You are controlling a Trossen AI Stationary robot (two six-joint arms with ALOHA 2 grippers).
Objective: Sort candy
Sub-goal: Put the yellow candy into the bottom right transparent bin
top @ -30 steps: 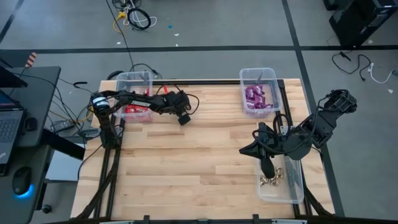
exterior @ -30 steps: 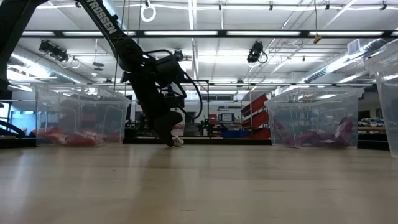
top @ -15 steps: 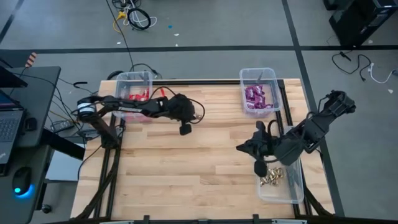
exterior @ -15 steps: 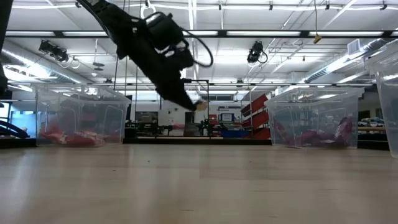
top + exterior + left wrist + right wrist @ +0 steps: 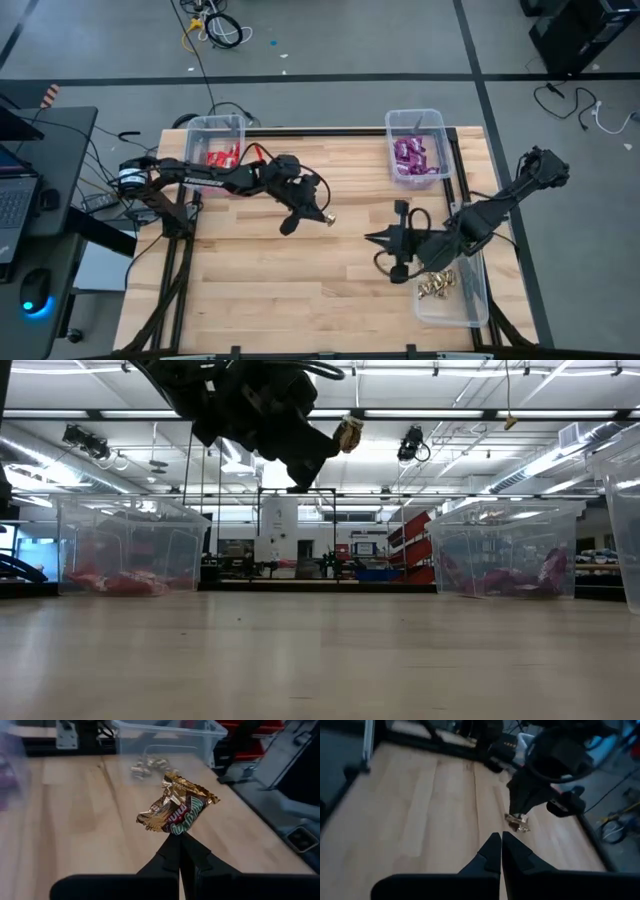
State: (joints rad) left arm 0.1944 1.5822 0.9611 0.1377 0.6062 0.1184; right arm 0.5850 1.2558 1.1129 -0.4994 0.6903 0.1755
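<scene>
The light wooden slatted table (image 5: 300,270) serves as the landmark. Above its middle, the left gripper (image 5: 326,217) is clenched on a small gold foil-wrapped candy (image 5: 176,808), pinching the wrapper's lower edge between its two dark fingertips (image 5: 172,851). The low view shows this gold foil-wrapped candy (image 5: 347,434) held high above the tabletop, well clear of the wood, at the tip of the dark left arm.

The right gripper (image 5: 368,239) hangs over the table's right half, its tip pointing towards the table's middle and the left gripper. Its fingers (image 5: 492,851) are pressed together with nothing between them. From the right wrist view the left gripper and its candy (image 5: 518,822) show ahead, over the bare boards.

Three clear plastic bins sit at the table's edges. The clear plastic bin at the table's far left corner (image 5: 214,126) holds flat red packets (image 5: 222,156). The clear plastic bin at the table's far right corner (image 5: 415,117) holds flat purple packets (image 5: 409,156). The clear plastic bin along the table's right edge, near the front (image 5: 472,300), holds a small heap of gold foil-wrapped pieces (image 5: 434,287), just beside the right arm's wrist. The left wrist view shows that heap (image 5: 148,766) beyond the held candy, blurred, inside its bin.
</scene>
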